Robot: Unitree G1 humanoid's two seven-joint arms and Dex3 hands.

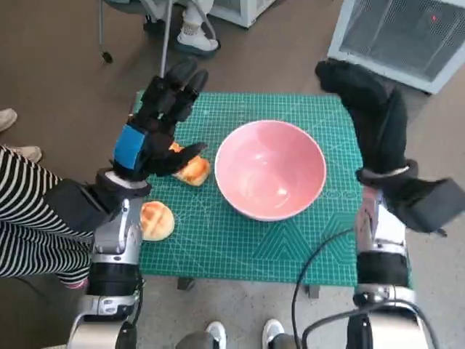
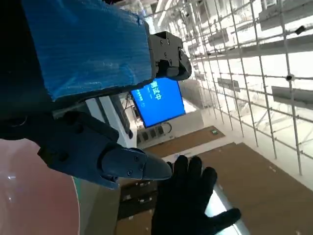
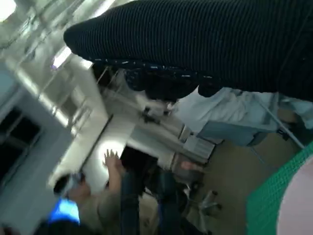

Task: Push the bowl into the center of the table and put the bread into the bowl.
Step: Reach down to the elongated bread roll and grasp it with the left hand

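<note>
- Bowl point(image 1: 270, 169): pink, upright, with nothing inside; it stands near the middle of the tabletop point(image 1: 240, 247), slightly toward the right edge. Its rim also shows in the left wrist view point(image 2: 34, 196) and at the corner of the right wrist view point(image 3: 298, 205).
- Bread, first piece point(image 1: 192, 171): a golden bun on the green mat, just beside the bowl on its left-edge side, partly covered by the left hand.
- Bread, second piece point(image 1: 156, 219): a round bun near the left edge toward the front corner, apart from the bowl and close beside the left forearm.
- Left hand point(image 1: 156, 123): black with blue tape on its back, raised over the left part of the tabletop; the fingers stretch toward the far left corner and are spread, the thumb reaches over the first piece of bread; it holds nothing. The left wrist view shows the taped back point(image 2: 88, 49).
- Right hand point(image 1: 367, 109): gloved, raised at the far right corner of the tabletop, fingers extended and apart, holding nothing; also visible in the left wrist view point(image 2: 188, 200).
- Person point(image 1: 29, 211): a striped sleeve or leg shows beside the left edge.
</note>
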